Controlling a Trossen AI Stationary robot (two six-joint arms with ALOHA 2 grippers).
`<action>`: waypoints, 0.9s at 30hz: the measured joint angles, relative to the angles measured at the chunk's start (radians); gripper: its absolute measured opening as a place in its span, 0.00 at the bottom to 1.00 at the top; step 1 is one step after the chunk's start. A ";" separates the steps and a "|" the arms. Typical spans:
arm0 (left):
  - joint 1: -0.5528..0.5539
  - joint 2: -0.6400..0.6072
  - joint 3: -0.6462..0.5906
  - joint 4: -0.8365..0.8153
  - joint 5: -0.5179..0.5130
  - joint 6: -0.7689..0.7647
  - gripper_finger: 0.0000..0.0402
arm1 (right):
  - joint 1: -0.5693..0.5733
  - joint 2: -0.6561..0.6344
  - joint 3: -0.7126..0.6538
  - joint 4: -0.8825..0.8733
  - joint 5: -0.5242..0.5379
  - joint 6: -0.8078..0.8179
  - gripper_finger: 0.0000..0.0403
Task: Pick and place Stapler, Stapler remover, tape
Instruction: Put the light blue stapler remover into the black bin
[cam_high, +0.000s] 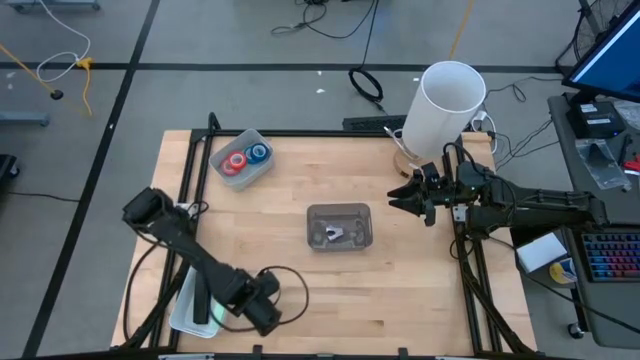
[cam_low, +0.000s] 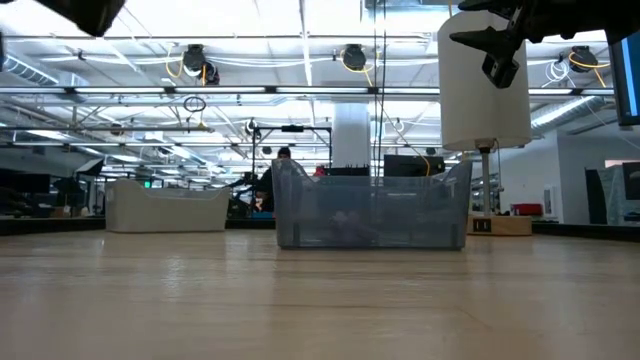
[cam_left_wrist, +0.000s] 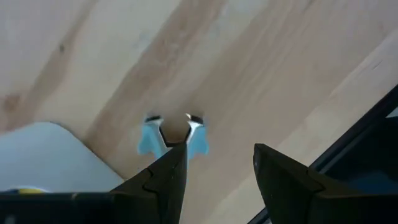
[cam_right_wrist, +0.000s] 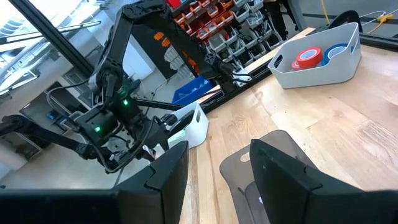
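- Left gripper (cam_left_wrist: 214, 171), fingers spread, hovers w/ a small light-blue claw-shaped staple remover (cam_left_wrist: 172, 134) on the wood just ahead of its tips — not grabbed yet.
- Red & blue tape rolls (cam_high: 245, 157) already in the white tray (cam_high: 228, 178), far off.
- Right gripper (cam_high: 408, 199) spread, empty, beside the clear smoky bin (cam_high: 339, 226).
- Stapler: can't spot it.

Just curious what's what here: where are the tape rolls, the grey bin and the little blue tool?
tape rolls (cam_high: 245, 159), high view, red roll
grey bin (cam_high: 339, 211), high view, rim
staple remover (cam_left_wrist: 148, 137), left wrist view, blue handle

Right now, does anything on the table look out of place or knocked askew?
One thing: a small light-blue staple remover lies loose on the bare wood by the left gripper, outside every bin. The tape rolls sit in their white bin, and the grey bin sits square mid-table.
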 joint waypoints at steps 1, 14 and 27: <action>-0.011 0.000 -0.007 0.008 0.001 -0.015 0.46 | 0.000 0.000 0.000 0.000 0.000 0.000 0.41; -0.082 0.020 -0.025 0.015 0.025 -0.052 0.46 | 0.000 0.000 0.000 0.000 0.003 -0.007 0.41; -0.081 0.093 -0.025 0.016 -0.011 -0.039 0.46 | 0.000 0.001 0.000 0.000 0.003 -0.008 0.41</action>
